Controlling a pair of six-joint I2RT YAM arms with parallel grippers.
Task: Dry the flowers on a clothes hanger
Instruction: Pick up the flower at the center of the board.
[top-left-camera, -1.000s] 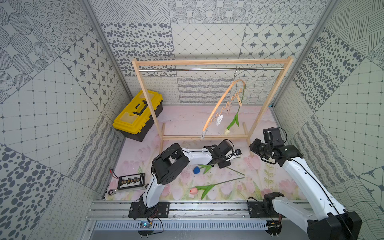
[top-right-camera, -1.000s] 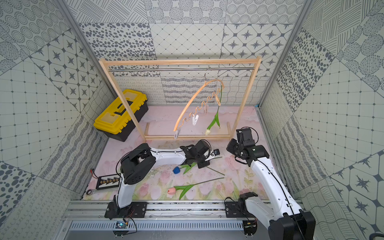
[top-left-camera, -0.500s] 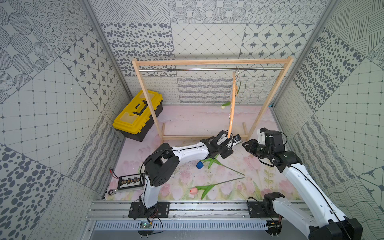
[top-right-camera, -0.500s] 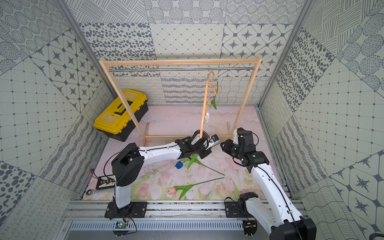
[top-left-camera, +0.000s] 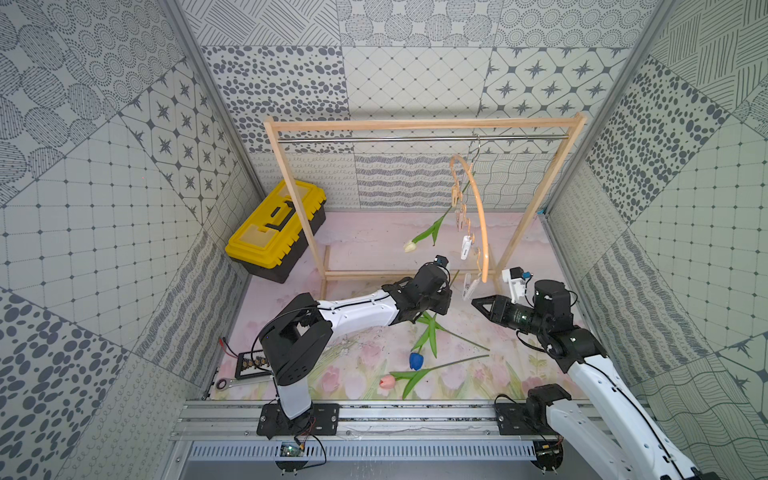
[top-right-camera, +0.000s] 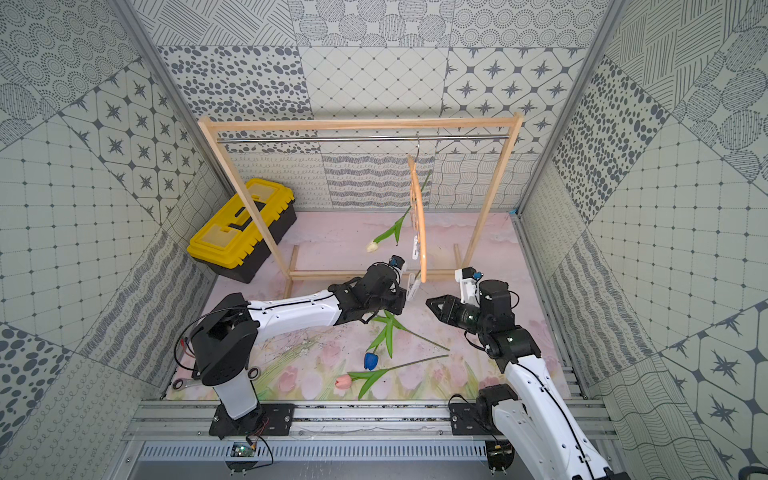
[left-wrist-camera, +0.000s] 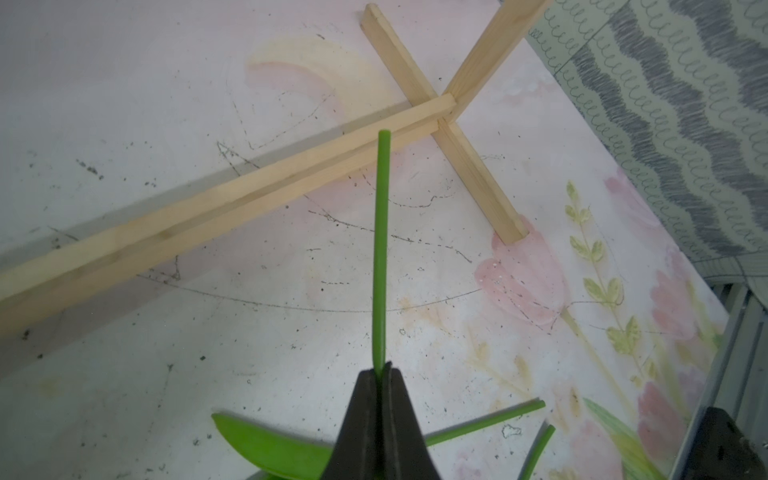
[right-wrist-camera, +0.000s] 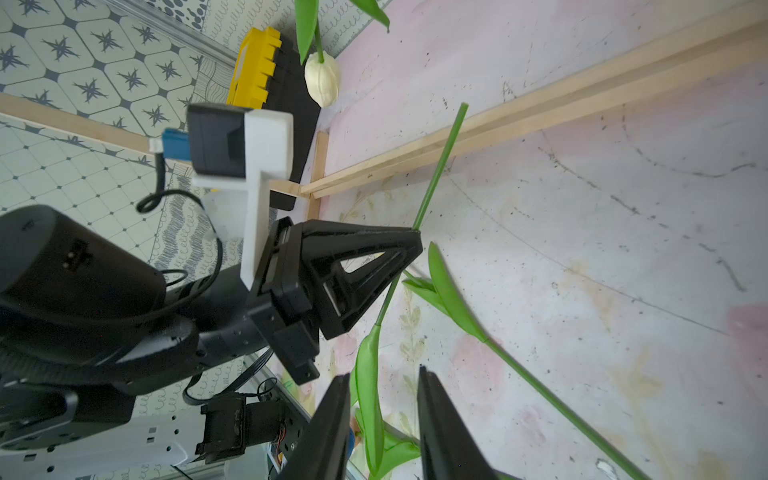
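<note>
In both top views the clothes hanger (top-left-camera: 478, 216) hangs by its hook from the steel rail (top-left-camera: 415, 140) over the back right part of the counter (top-left-camera: 365, 237). It is turned almost edge-on, and the cream tulip (top-left-camera: 410, 246) is clipped on it, head down. The pink tulip (top-left-camera: 386, 381) lies near the front edge. I think these flowers are very light, with thin smooth stems that bend and can turn in a grip.

In the left wrist view the left gripper (left-wrist-camera: 381, 370) has its fingers (left-wrist-camera: 361, 415) closed on the bare stem of the blue tulip (left-wrist-camera: 380, 249). The cut end sticks out free, which seems a good place for a clothespin.

In the right wrist view the right gripper (right-wrist-camera: 383, 372) shows a narrow gap between its fingers and holds nothing.
</note>
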